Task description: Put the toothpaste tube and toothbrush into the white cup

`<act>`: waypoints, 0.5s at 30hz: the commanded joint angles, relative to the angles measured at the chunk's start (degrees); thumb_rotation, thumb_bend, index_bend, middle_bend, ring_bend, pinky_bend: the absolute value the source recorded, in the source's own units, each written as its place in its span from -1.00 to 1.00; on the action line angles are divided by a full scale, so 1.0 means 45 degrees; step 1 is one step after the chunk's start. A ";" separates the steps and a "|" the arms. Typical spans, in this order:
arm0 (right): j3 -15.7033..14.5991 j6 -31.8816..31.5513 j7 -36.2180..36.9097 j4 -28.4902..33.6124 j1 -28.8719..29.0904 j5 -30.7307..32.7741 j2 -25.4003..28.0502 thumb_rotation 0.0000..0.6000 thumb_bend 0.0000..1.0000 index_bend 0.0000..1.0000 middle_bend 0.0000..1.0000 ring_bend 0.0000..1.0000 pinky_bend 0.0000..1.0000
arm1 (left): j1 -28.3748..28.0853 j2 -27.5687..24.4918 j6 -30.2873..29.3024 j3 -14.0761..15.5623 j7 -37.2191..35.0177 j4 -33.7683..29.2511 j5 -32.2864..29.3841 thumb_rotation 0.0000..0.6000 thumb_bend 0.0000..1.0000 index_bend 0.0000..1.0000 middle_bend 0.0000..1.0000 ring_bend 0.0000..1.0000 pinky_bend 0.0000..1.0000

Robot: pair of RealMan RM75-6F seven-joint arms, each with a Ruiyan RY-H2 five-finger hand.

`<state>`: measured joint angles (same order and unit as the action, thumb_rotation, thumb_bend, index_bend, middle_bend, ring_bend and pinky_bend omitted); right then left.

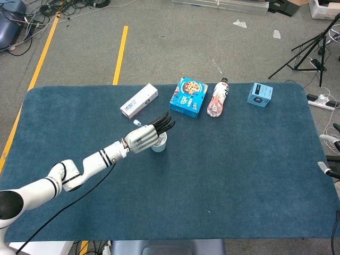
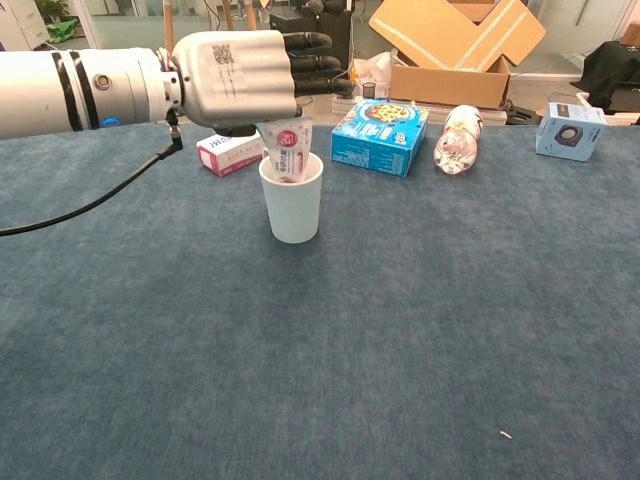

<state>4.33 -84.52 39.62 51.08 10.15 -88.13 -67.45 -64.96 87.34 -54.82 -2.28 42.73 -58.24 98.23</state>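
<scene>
White paper cup (image 2: pixel 291 205) is shown upright, the red-and-white toothpaste tube (image 2: pixel 287 153) standing inside. Just above, the left hand (image 2: pixel 247 78) is held with fingers extended; any grasp cannot be told. Toppling is risked if the cup is brushed.

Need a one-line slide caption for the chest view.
Left hand hovers over the white paper cup on the blue cloth table, with the pink-and-white toothpaste tube standing inside.
</scene>
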 commanded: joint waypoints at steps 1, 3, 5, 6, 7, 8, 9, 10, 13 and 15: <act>-0.0006 0.0016 0.0004 -0.0012 0.0005 -0.0001 -0.0016 1.00 -0.61 -0.48 -1.00 -1.00 -0.75 | -0.0021 0.0025 -0.0003 -0.0008 0.0004 -0.0003 0.0030 1.00 -0.22 -0.02 -0.96 -1.00 -1.00; -0.0019 0.0035 0.0008 -0.0034 0.0007 -0.0005 -0.0038 1.00 -0.61 -0.48 -1.00 -1.00 -0.75 | -0.0031 0.0051 -0.0004 -0.0032 -0.0005 -0.0034 0.0033 1.00 -0.22 -0.08 -0.96 -1.00 -1.00; -0.0029 0.0053 0.0009 -0.0058 0.0012 -0.0008 -0.0059 1.00 -0.61 -0.48 -1.00 -1.00 -0.75 | -0.0036 0.0082 -0.0024 -0.0056 -0.0009 -0.0047 0.0040 1.00 -0.22 -0.18 -0.96 -1.00 -1.00; -0.0032 0.0059 0.0011 -0.0065 0.0015 -0.0012 -0.0064 1.00 -0.61 -0.48 -1.00 -1.00 -0.75 | -0.0035 0.0096 -0.0023 -0.0060 -0.0010 -0.0055 0.0040 1.00 -0.22 -0.21 -0.96 -1.00 -1.00; -0.0036 0.0064 0.0009 -0.0070 0.0019 -0.0016 -0.0067 1.00 -0.60 -0.48 -1.00 -1.00 -0.75 | -0.0035 0.0110 -0.0027 -0.0057 -0.0008 -0.0053 0.0053 1.00 -0.22 -0.27 -0.96 -1.00 -1.00; -0.0037 0.0061 0.0009 -0.0073 0.0020 -0.0019 -0.0072 1.00 -0.60 -0.48 -1.00 -1.00 -0.75 | -0.0028 0.0129 -0.0021 -0.0051 -0.0019 -0.0053 0.0055 1.00 -0.22 -0.31 -0.96 -1.00 -1.00; -0.0038 0.0057 0.0015 -0.0074 0.0021 -0.0021 -0.0076 1.00 -0.60 -0.48 -1.00 -1.00 -0.75 | -0.0021 0.0155 -0.0048 -0.0058 -0.0020 -0.0038 0.0062 1.00 -0.22 -0.36 -0.96 -1.00 -1.00; -0.0039 0.0059 0.0015 -0.0082 0.0021 -0.0020 -0.0081 1.00 -0.60 -0.48 -1.00 -1.00 -0.75 | -0.0001 0.0201 -0.0068 -0.0055 -0.0028 -0.0003 0.0061 1.00 -0.22 -0.42 -0.96 -1.00 -1.00; -0.0049 0.0069 0.0021 -0.0096 0.0016 -0.0019 -0.0090 1.00 -0.60 -0.48 -1.00 -1.00 -0.75 | 0.0040 0.0259 -0.0102 -0.0052 -0.0052 0.0082 0.0056 1.00 -0.22 -0.54 -0.96 -1.00 -1.00; -0.0049 0.0067 0.0030 -0.0109 0.0011 -0.0013 -0.0094 1.00 -0.60 -0.48 -1.00 -1.00 -0.75 | 0.0066 0.0268 -0.0140 -0.0066 -0.0083 0.0101 0.0044 1.00 -0.22 -0.58 -0.96 -1.00 -1.00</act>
<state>4.11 -84.22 39.76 50.59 10.20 -88.19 -67.87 -64.68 88.53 -55.43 -2.57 42.38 -57.80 98.45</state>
